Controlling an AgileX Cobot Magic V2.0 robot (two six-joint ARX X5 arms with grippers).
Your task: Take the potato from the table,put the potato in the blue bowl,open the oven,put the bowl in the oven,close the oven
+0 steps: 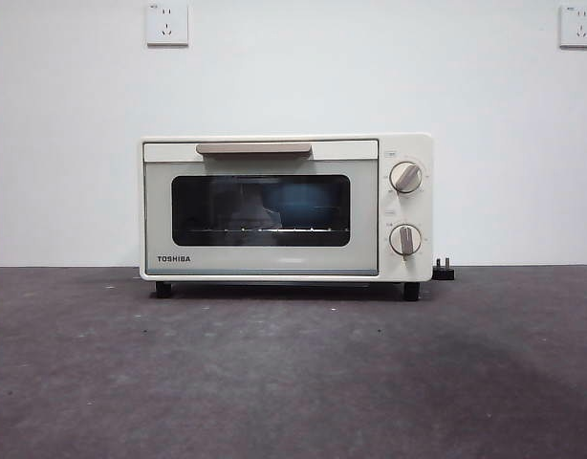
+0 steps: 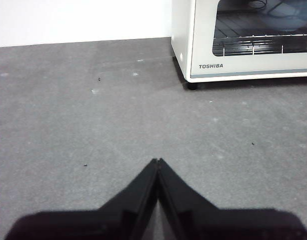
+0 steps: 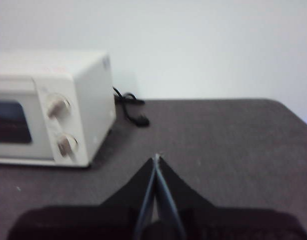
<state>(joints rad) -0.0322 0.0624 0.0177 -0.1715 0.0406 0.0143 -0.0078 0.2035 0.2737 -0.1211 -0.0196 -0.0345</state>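
Oven: door shut, blue bowl dimly inside; likely rigid, heavy.
Hold: beige bar handle.
Left tool: clenched, empty.
Right tool: clenched, empty.
Potato: unseen.

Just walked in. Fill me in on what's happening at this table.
Nothing is being handled right now. The oven stands on the table with its door shut, and something blue shows dimly through the glass, probably the blue bowl. No potato is in view. The left gripper and right gripper hover over bare table in front of the oven, both shut and empty. Going by this, the job looks finished or nearly so.
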